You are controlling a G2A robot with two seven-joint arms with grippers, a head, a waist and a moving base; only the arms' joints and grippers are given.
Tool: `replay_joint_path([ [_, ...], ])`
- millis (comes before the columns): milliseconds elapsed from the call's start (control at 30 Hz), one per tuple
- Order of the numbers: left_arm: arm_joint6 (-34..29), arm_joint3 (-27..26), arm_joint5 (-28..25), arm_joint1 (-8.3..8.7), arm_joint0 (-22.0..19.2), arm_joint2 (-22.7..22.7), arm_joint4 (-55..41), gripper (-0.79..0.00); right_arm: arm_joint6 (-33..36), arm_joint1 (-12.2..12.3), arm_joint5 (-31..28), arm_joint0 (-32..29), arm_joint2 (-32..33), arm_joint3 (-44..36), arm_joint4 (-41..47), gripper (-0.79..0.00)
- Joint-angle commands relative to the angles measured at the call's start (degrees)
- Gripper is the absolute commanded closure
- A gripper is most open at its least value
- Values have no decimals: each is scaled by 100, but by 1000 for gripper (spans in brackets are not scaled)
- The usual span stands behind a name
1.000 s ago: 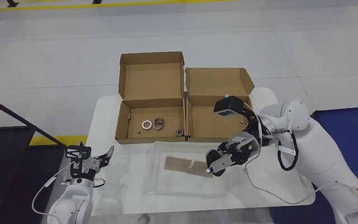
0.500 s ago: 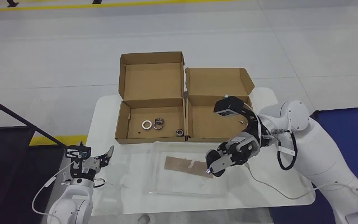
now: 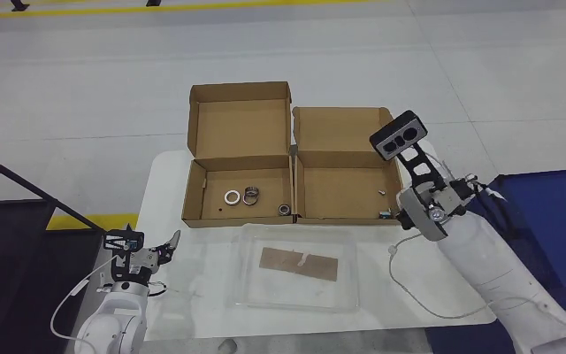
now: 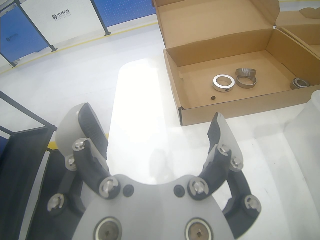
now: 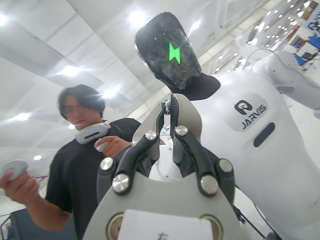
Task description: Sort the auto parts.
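So the whole setup sits on a white surface (image 3: 164, 203) with rounded corners, on a pale grey floor (image 3: 88, 88) with a yellow line (image 3: 177, 8) running along the far side. There's a blue bin-like container at the robot's right, and a black rail (image 3: 44, 196) cuts diagonally across at its left. Further back you've got blue-and-white partition panels (image 4: 75, 1) on black posts, plus bright ceiling lights (image 5: 137, 17) overhead.

Bright, even overhead light. Hard white glare on my table (image 4: 135, 88) right beside the cardboard box (image 4: 220, 51), soft shadows inside the box. Ceiling lamps (image 5: 136, 17) flare; edges bow.
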Motion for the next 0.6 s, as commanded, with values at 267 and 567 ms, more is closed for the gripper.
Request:
replay_joint_path([
  [267, 0, 0, 0, 0, 0, 0, 0, -785, 0, -411, 1371, 73, -526, 455, -288, 0],
  [567, 0, 0, 0, 0, 0, 0, 0, -785, 0, -392, 1837, 308, -1815, 341, -162, 0],
])
